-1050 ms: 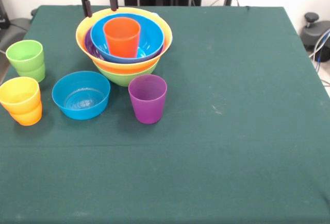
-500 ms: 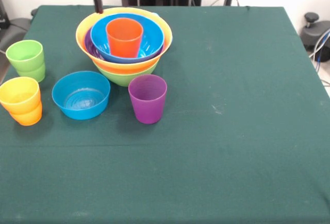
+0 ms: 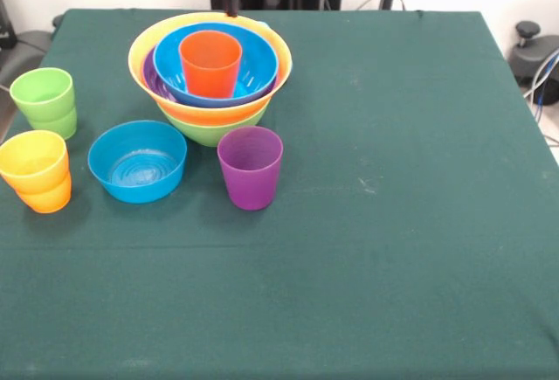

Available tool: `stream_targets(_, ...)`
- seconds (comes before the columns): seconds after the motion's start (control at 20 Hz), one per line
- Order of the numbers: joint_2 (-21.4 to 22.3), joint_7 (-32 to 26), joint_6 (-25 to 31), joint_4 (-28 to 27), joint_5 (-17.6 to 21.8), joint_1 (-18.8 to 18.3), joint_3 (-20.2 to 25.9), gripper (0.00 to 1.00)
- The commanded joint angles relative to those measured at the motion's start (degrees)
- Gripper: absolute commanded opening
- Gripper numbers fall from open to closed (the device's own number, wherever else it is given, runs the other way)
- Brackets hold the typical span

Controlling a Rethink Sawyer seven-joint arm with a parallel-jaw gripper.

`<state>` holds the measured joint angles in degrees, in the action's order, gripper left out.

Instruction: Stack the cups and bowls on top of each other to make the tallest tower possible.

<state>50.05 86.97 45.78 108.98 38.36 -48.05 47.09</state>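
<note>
The tower stands at the back left: a lime green bowl (image 3: 210, 128) carries the yellow bowl (image 3: 281, 58), a sliver of purple bowl (image 3: 155, 83) and the big blue bowl (image 3: 255, 70). An orange cup (image 3: 210, 64) sits upright inside the blue bowl. Only a dark tip of my gripper (image 3: 232, 0) shows, at the top edge just behind the tower's rim, touching nothing. In front of the tower stand a purple cup (image 3: 250, 168) and a smaller blue bowl (image 3: 137, 161).
Near the left edge of the green cloth (image 3: 393, 223), a green cup (image 3: 44, 100) stands upright. A yellow cup (image 3: 33, 162) stands in front of it.
The gripper has drawn up and slid right along the top edge, from behind the tower's left rim to behind its middle. The cups and bowls have not moved.
</note>
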Motion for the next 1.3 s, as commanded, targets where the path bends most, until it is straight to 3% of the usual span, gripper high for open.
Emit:
stream_targets(0.05, 2.85, 12.54, -0.69, 1.54, -3.03, 5.7, -5.84, 1.0)
stream_targets(0.25, 4.38, 14.42, -1.24, 2.28, -4.56, 7.9, -7.62, 1.0)
stream_targets(0.8, -1.25, 20.34, -3.52, -0.93, -3.79, 14.45, -13.47, 1.0)
stream_targets(1.3, -6.95, 20.37, -5.76, -6.27, -3.26, 17.25, -15.35, 1.0)
